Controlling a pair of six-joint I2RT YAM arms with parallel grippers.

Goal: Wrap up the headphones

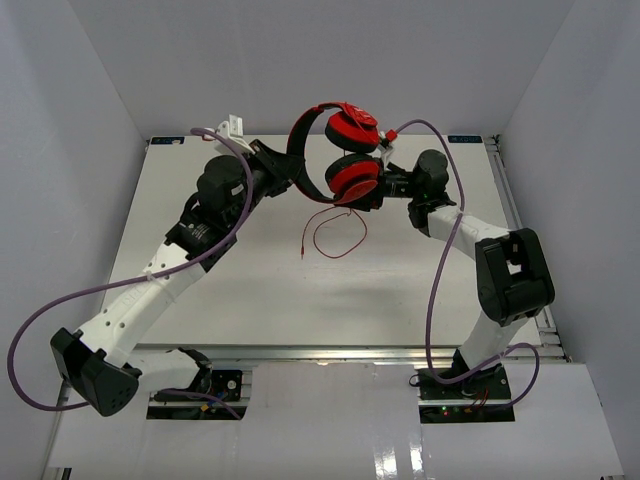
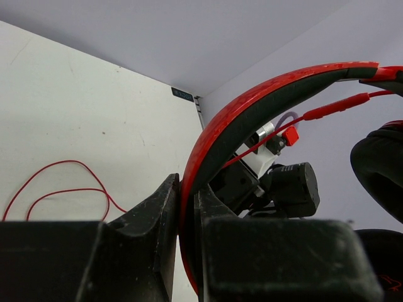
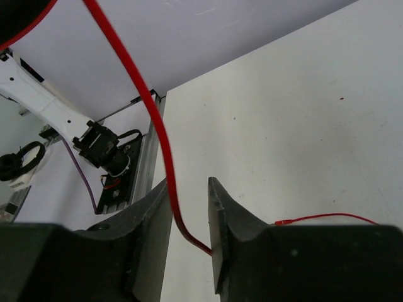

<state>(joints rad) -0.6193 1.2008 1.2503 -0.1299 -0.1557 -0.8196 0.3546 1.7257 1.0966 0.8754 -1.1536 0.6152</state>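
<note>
White table (image 1: 200, 290) underneath, both arms up at its far end. The left arm (image 1: 150, 290) stretches in from the left, the right arm (image 1: 500, 270) bends in from the right, and between them the headphones (image 1: 345, 150) hang in the air, clear of the surface. The left gripper (image 2: 187, 189) has the headband (image 2: 264, 100): fingers pressed onto it from both sides, red outer face and black lining squeezed between them. One ear cup (image 1: 352, 127) sits above the other (image 1: 352, 177), the lower one right beside the right arm's wrist. The right gripper (image 3: 189, 182) now: fingers a narrow gap apart, the thin red cord (image 3: 129, 69) running down through that gap and out of sight against one inner face, not squeezed. The slack cord drops to the table in a loose loop (image 1: 335, 235), its tip (image 3: 283, 221) lying flat.
</note>
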